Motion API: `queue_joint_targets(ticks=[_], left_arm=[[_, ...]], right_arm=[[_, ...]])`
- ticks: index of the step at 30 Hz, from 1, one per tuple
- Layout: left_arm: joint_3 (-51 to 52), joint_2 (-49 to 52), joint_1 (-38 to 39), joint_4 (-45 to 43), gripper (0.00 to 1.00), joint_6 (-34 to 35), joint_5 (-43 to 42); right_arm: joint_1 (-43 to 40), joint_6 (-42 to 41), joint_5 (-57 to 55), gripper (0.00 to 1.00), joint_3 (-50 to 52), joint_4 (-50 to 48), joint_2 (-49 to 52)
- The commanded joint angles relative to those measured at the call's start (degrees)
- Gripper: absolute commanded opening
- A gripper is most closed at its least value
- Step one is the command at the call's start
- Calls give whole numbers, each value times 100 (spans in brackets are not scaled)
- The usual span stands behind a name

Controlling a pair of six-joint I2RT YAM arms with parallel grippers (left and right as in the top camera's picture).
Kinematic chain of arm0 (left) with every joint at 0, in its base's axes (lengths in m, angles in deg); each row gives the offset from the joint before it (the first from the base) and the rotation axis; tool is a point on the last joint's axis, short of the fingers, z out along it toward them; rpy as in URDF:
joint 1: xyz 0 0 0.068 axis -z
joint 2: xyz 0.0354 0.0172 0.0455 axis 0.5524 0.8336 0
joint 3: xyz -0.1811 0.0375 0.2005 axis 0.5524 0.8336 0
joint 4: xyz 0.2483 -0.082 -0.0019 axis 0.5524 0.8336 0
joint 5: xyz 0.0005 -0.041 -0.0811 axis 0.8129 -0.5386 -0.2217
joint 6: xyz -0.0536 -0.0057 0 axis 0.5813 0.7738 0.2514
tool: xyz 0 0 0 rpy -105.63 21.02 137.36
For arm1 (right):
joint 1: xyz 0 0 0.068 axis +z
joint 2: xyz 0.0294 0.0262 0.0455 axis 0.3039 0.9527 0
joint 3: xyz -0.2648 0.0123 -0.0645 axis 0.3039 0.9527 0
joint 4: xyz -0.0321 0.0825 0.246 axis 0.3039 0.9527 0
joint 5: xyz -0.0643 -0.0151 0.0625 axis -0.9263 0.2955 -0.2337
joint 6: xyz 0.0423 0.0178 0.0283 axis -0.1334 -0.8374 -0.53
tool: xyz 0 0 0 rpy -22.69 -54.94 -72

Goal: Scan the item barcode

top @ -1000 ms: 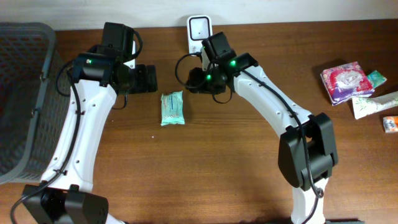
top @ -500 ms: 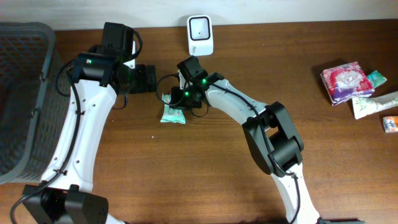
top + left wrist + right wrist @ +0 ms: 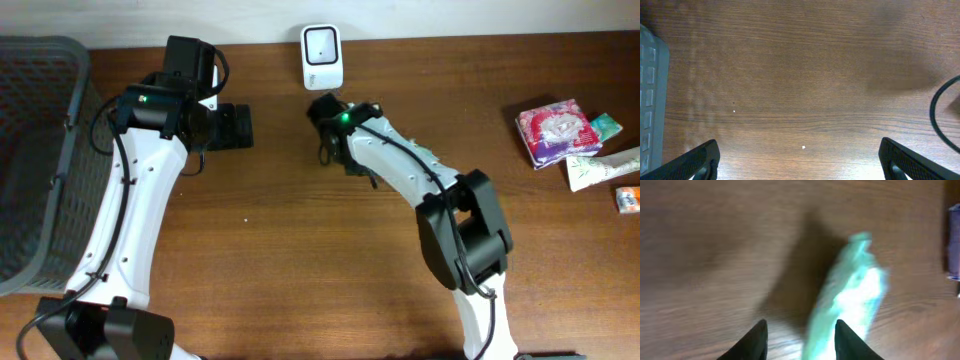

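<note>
- Basket (image 3: 40, 150) walls the left edge
- Scanner (image 3: 322, 57) at the back, right gripper (image 3: 801, 326) releasing teal packet (image 3: 850, 295) just before it
- Loose packets (image 3: 560, 132) crowd the right edge
- Table (image 3: 300, 270) front open

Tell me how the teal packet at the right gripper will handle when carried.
Probably soft: the teal packet looks like a film pouch with a crimped end, so it may sag or bend beyond the right gripper. Likely light, since it is only a small packet. The film could be slippery, but the blurred view leaves that unsure.
</note>
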State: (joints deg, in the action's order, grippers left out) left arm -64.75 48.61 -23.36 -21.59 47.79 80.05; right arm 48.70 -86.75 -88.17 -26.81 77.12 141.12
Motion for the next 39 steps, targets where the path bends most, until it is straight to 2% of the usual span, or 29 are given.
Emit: queue_joint_targets(ticks=[1, 3, 5, 8, 12, 14, 17, 18, 21, 22, 28, 30, 31, 32, 34, 38, 39], left_arm=[[-35, -22, 17, 11, 99, -111, 63], [-35, -22, 17, 11, 99, -111, 63], [-35, -22, 17, 11, 99, -111, 63], [-35, -22, 17, 11, 99, -111, 63], [-35, -22, 17, 11, 99, -111, 63], [-35, -22, 17, 11, 99, -111, 63], [-35, -22, 17, 11, 99, -114, 63], [-35, -22, 17, 11, 99, -114, 63], [-35, -22, 17, 11, 99, -111, 63], [-35, -22, 17, 11, 99, -111, 63], [-35, -22, 17, 11, 99, -111, 63], [-35, -22, 17, 11, 99, -111, 63], [-35, -22, 17, 11, 99, -114, 63], [-35, -22, 17, 11, 99, -111, 63], [-35, -22, 17, 11, 99, -111, 63], [-35, -22, 17, 11, 99, -114, 63], [-35, -22, 17, 11, 99, -111, 63]], right_arm=[[483, 413, 728, 60, 39, -310, 17], [761, 411, 586, 61, 39, -415, 17], [802, 289, -68, 63, -22, -251, 13], [166, 83, -308, 64, -221, 153, 13], [-721, 85, 487, 64, -212, -192, 15], [-1121, -142, 1145, 58, -186, -608, 15], [-1163, -155, 1106, 57, -173, -671, 15], [-1163, -323, 949, 54, -37, -647, 15], [-1163, -560, 688, 54, 374, -708, 17], [-1163, -855, 452, 55, 483, -599, 17], [-1163, -866, 448, 55, 520, 11, 15], [-1163, -866, 551, 39, 516, 299, 15], [-1163, -866, 553, 39, 479, 476, 15], [-1163, -866, 551, 44, 337, 927, 15], [-1165, -866, 573, 75, 125, 1528, 15], [-1163, -905, 575, 76, 380, 1102, 15], [-1163, -903, 570, 71, 428, 1040, 15]])
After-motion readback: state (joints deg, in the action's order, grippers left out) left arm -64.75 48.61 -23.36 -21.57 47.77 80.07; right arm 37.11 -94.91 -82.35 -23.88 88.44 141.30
